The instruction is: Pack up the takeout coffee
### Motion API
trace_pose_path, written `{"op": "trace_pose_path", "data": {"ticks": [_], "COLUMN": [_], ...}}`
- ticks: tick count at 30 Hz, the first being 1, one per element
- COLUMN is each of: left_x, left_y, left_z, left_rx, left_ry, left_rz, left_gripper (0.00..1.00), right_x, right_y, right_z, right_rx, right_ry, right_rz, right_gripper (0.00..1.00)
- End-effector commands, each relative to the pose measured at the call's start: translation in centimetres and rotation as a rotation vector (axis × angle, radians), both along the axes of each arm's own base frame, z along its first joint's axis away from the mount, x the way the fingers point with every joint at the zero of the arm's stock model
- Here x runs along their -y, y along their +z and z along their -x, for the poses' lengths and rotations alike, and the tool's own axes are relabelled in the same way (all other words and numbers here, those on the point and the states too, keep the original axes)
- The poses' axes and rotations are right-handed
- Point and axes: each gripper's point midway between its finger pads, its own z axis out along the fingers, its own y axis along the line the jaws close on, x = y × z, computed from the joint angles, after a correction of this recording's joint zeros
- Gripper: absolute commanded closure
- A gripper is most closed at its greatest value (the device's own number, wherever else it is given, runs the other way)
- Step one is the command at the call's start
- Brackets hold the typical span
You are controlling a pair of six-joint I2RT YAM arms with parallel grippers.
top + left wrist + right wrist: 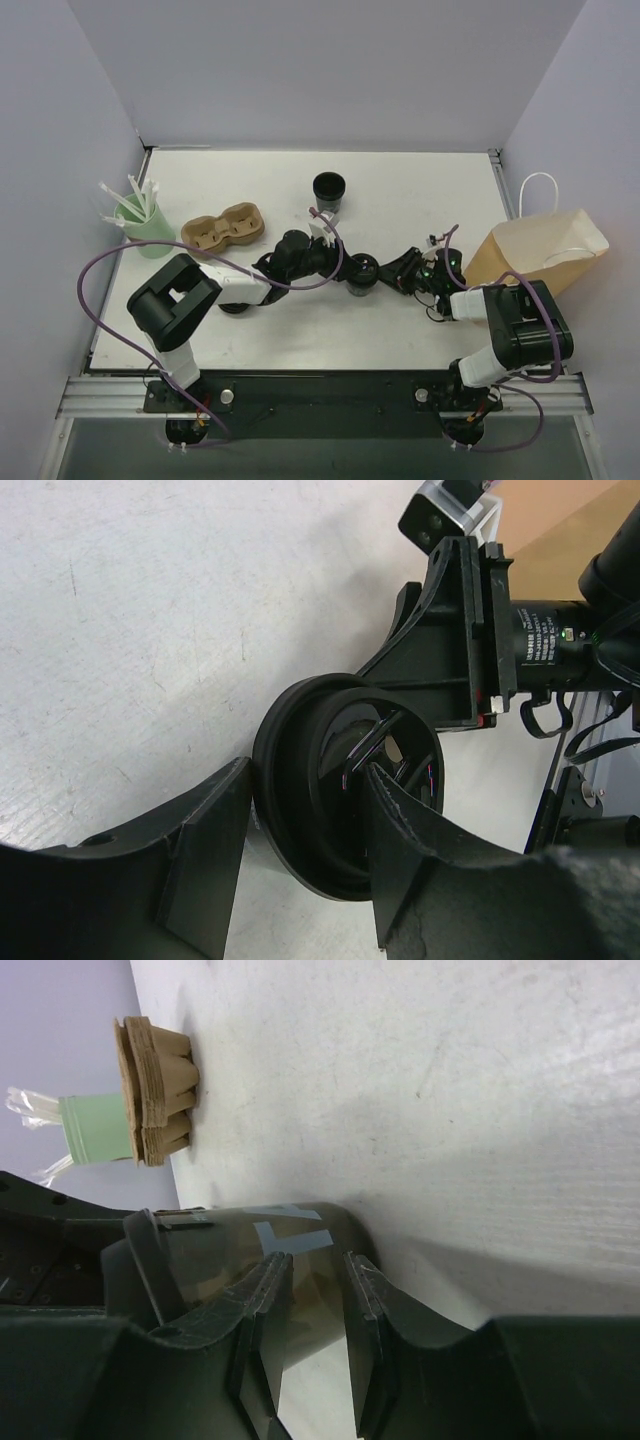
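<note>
Reading from the left edge of the worktop [420, 200]: the left gripper [305, 780] reaches rightward with its fingers parted. One finger is at the lid rim of the takeout coffee [362, 272], and the other overlaps that rim in the left wrist view. Whether they clamp the cup cannot be told. The cup is located at the worktop's middle, directly between the two sets of fingertips. Its long axis appears close to vertical, lid end up; the exact tilt is unclear. The right gripper [318, 1265] faces the cup's side wall from the right, fingers narrowly parted; a grasp cannot be confirmed. The brown paper bag [535, 250] lies at the right edge, so the right arm is judged the nearer carrier.
</note>
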Motion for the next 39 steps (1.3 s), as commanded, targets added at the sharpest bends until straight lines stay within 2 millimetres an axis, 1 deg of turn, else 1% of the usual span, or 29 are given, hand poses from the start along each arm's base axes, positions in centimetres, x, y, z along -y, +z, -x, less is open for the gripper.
{"op": "trace_pose_path", "data": {"ticks": [1, 2, 3, 4, 5, 6, 7, 9, 10, 13, 14, 21, 30, 35, 39], "left_x": [-10.1, -10.1, -10.1, -10.3, -10.4, -10.6, -10.2, -10.3, -9.9, -9.6, -9.3, -9.5, -9.5, -9.5, -9.6], "left_y": [-16.1, -16.0, -15.8, -15.8, -15.7, -15.7, -15.5, -15.6, -15.5, -16.0, -15.9, -16.4, -16.5, -16.4, -16.6], "left_z": [8.0, 7.9, 7.7, 7.5, 7.3, 7.1, 6.7, 6.5, 6.1, 6.1, 5.8, 5.9, 6.0, 5.9, 5.9], "left_rx": [-0.371, -0.367, -0.361, -0.36, -0.354, -0.359, -0.354, -0.358, -0.354, -0.359, -0.35, -0.357, -0.358, -0.358, -0.363], "left_ry": [-0.015, -0.018, -0.018, -0.011, -0.015, -0.014, -0.022, -0.042, -0.048, -0.081, -0.087, -0.088, -0.084, -0.083, -0.081], "left_rz": [-0.554, -0.558, -0.556, -0.565, -0.569, -0.57, -0.562, -0.586, -0.585, -0.591, -0.591, -0.599, -0.6, -0.599, -0.604], "left_gripper": [0.44, 0.45, 0.44, 0.44, 0.44, 0.44, 0.44, 0.44, 0.44, 0.44, 0.44, 0.44, 0.44, 0.44, 0.44], "right_x": [-1.7, -1.6, -1.3, -0.9, -0.6, -0.3, 0.3, 0.4, 0.5, 0.3, 0.3, 0.9, 0.9, 0.9, 0.8], "right_y": [4.7, 4.8, 5.3, 5.0, 5.0, 5.5, 5.4, 5.8, 6.0, 6.3, 6.4, 5.6, 6.7, 6.2, 4.7], "right_z": [-0.7, -0.8, -1.5, -0.9, -0.9, -1.3, -1.1, -1.0, -1.0, -1.1, -1.2, -1.8, -2.8, -2.6, -1.7], "right_rx": [0.157, 0.154, 0.184, 0.141, 0.133, 0.161, 0.135, 0.147, 0.147, 0.161, 0.163, 0.152, 0.164, 0.151, 0.125], "right_ry": [0.1, 0.102, 0.098, 0.094, 0.086, 0.089, 0.069, 0.067, 0.067, 0.072, 0.07, 0.019, 0.005, 0.013, 0.02], "right_rz": [-0.057, -0.038, 0.005, 0.038, 0.07, 0.114, 0.144, 0.156, 0.161, 0.15, 0.148, 0.164, 0.166, 0.172, 0.173], "right_gripper": [0.72, 0.72, 0.72, 0.72, 0.72, 0.71, 0.7, 0.66, 0.65, 0.64, 0.63, 0.67, 0.69, 0.7, 0.71]}}
